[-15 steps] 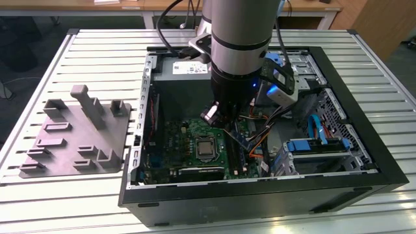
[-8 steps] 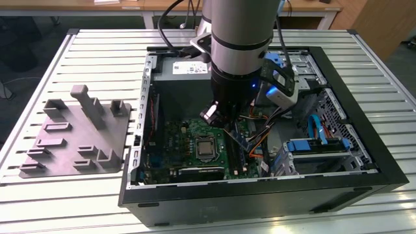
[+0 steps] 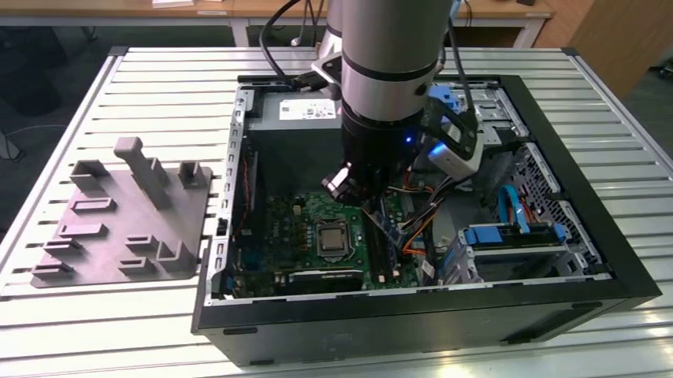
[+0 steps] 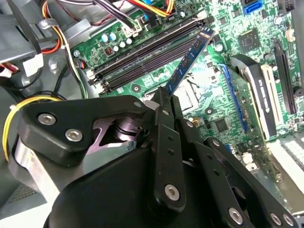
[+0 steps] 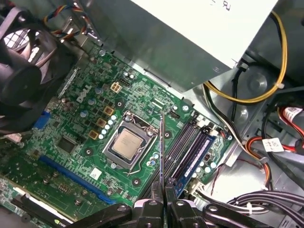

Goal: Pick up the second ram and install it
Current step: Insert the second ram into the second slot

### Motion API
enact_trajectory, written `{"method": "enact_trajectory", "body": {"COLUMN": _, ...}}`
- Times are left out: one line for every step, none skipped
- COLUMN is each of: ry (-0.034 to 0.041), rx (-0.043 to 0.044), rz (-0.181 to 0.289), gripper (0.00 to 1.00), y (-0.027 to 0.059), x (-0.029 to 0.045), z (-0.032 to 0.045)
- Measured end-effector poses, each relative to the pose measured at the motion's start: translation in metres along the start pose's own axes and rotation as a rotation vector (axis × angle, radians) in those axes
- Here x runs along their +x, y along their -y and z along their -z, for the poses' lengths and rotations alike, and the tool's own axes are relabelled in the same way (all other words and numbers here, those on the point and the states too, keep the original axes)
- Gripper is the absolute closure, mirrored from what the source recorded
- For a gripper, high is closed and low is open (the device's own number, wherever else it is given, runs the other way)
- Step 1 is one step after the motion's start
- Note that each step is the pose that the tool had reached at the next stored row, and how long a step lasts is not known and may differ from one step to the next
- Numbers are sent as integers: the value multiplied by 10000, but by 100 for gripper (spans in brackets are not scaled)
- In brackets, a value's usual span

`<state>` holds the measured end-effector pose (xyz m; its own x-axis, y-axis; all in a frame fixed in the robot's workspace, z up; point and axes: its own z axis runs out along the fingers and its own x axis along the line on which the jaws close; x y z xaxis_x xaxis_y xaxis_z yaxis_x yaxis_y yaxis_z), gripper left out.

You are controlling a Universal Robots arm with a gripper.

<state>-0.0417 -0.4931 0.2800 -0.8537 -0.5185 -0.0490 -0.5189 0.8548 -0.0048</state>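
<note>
Open room is found above the memory slots (image 5: 183, 147) and the processor socket (image 5: 128, 145), where the second ram (image 4: 187, 61) is held clamped in the gripper (image 5: 164, 194). The passage is hemmed in by the power-supply box (image 5: 190, 38), the cable bundle (image 4: 118, 14), the fan (image 5: 19, 80) and the case wall (image 3: 421, 315).

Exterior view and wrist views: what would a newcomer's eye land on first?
The big grey robot arm reaches down into the open computer case in the middle of the exterior view. In the second wrist view its fingers pinch the second ram, held over the green motherboard near the dark memory slots.
</note>
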Motion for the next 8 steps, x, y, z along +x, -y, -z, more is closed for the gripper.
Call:
{"method": "enact_trajectory", "body": {"ry": -1, "rx": 5, "rz": -104, "gripper": 86, "y": 0, "x": 0, "z": -1}}
{"method": "enact_trajectory", "body": {"ry": -1, "rx": 10, "rz": -196, "gripper": 86, "y": 0, "x": 0, "z": -1}}
{"method": "enact_trajectory", "body": {"ry": -2, "rx": 14, "rz": -283, "gripper": 86, "y": 0, "x": 0, "z": -1}}
{"method": "enact_trajectory", "body": {"ry": -2, "rx": 18, "rz": -369, "gripper": 86, "y": 0, "x": 0, "z": -2}}
{"method": "enact_trajectory", "body": {"ry": -3, "rx": 23, "rz": -452, "gripper": 86, "y": 0, "x": 0, "z": -2}}
{"method": "enact_trajectory", "body": {"ry": -3, "rx": 26, "rz": -529, "gripper": 86, "y": 0, "x": 0, "z": -3}}
{"method": "enact_trajectory", "body": {"ry": -3, "rx": 30, "rz": -606, "gripper": 86, "y": 0, "x": 0, "z": -4}}
{"method": "enact_trajectory", "body": {"ry": -3, "rx": 34, "rz": -682, "gripper": 86, "y": 0, "x": 0, "z": -4}}
